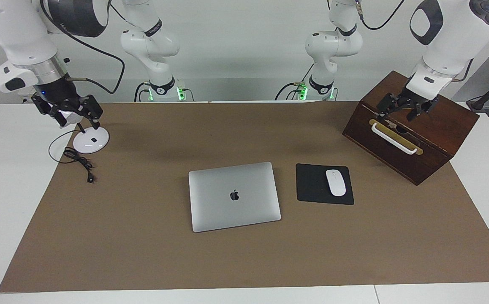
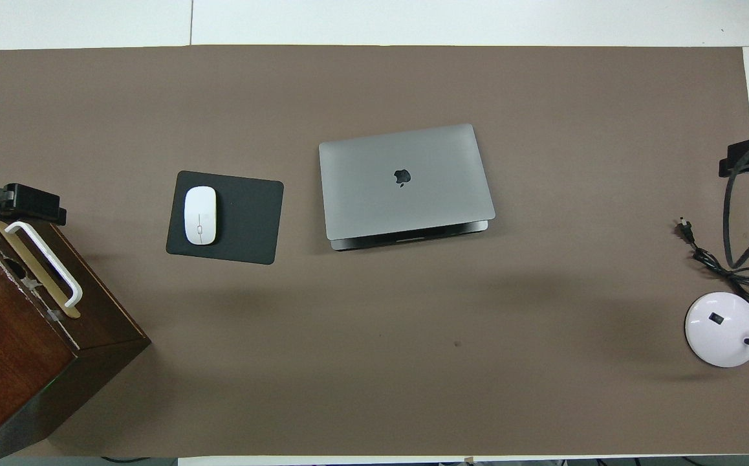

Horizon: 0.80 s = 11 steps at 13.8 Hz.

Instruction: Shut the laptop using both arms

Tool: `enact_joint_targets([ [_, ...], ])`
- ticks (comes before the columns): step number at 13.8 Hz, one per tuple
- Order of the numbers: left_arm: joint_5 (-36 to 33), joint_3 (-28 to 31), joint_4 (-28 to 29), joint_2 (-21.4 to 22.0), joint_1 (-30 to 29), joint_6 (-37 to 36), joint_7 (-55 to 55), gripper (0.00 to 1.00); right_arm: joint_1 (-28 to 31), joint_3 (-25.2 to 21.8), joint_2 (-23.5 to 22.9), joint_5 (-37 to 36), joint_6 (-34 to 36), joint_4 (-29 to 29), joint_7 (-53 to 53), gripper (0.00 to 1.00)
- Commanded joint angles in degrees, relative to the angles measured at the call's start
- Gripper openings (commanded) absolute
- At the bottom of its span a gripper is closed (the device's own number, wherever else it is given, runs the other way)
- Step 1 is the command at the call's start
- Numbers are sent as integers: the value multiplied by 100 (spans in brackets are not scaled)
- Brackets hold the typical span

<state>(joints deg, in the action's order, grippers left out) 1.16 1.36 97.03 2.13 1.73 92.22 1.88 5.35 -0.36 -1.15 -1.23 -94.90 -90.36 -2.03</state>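
The silver-grey laptop (image 1: 234, 196) lies in the middle of the brown mat with its lid slightly open and the apple logo facing up. In the overhead view (image 2: 407, 182) only a thin dark slit shows along its edge nearer to the robots. My left gripper (image 1: 405, 110) is open and empty, up over the wooden box (image 1: 413, 126), well away from the laptop. My right gripper (image 1: 69, 112) is open and empty, up over the white lamp base (image 1: 91, 140) at the right arm's end. Neither touches the laptop.
A black mouse pad (image 1: 314, 185) with a white mouse (image 1: 335, 182) lies beside the laptop toward the left arm's end. The dark wooden box has a white handle (image 1: 394, 138). A black cable (image 1: 80, 162) lies next to the lamp base.
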Motion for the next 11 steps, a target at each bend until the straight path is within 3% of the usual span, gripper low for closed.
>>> enact_joint_targets([
  [1, -98, -75, -114, -2, -85, -187, -74, 100, 1, 10, 107, 70, 6, -105, 1, 100],
  [11, -98, -75, -114, 7, -94, -205, -56, 100, -8, 36, 10, 53, 24, 62, 19, 100],
])
